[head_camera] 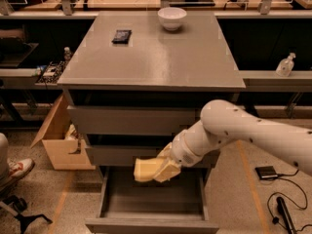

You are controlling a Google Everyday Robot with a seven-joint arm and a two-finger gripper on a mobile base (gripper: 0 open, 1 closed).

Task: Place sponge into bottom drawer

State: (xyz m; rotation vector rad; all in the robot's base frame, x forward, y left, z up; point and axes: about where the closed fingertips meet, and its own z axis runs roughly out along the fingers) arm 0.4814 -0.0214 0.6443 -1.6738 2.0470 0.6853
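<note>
**Sponge Held Over Open Drawer, Drop Yet to Come**

The jaws are clamped on the sponge [145, 169], which juts left from the gripper [163, 168] as a pale yellow block. The sponge hangs in the air in front of the middle drawer [122, 155] and above the rear part of the bottom drawer [151, 224], touching neither. That lowest drawer stands pulled out, its grey tray bare as far as can be seen.

The white arm [243, 130] reaches in from the right, bent down toward the opening. The cabinet top [156, 62] above carries a white bowl [172, 18] and a small dark object [122, 35], both well apart from the action. A cardboard box [58, 145] sits on the floor to the left.

By the look of it, the pick-up and the carry are done and the drawer is ready. What remains is to lower the sponge into the tray, let go and draw the gripper clear. Whether the drawer must then be closed, the task does not say.
</note>
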